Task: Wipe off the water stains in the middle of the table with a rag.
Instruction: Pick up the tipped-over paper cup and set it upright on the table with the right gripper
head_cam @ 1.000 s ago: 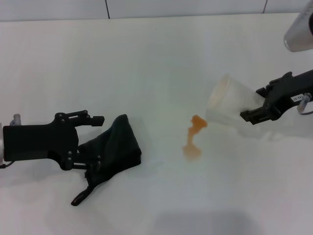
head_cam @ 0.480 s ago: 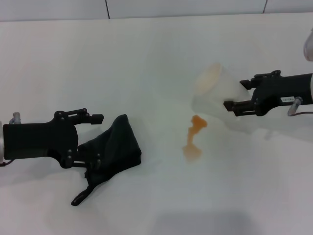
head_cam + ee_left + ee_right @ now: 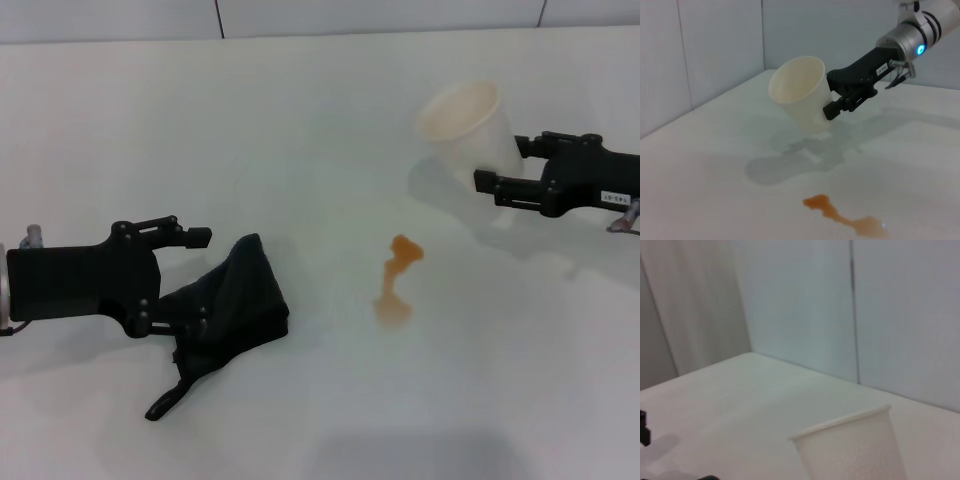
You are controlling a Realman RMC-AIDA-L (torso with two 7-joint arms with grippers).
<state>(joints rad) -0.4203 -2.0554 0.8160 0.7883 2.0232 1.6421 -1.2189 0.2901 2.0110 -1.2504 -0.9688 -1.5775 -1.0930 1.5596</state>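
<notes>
The water stains are an orange-brown smear of two blobs in the middle of the white table, also seen in the left wrist view as the stains. The black rag lies bunched at the left, its thin tail toward the front edge. My left gripper is open at the rag's left side; one finger is above it and the other hovers over its folds. My right gripper is shut on a white paper cup, held nearly upright behind and to the right of the stains.
The cup and right gripper hang above the table beyond the stains in the left wrist view. The right wrist view shows the cup and grey wall panels. A grey seam line runs at the table's far edge.
My right gripper has swung the tipped cup upright and carried it back and to the right, away from the stains. The left gripper and the rag have stayed put.
</notes>
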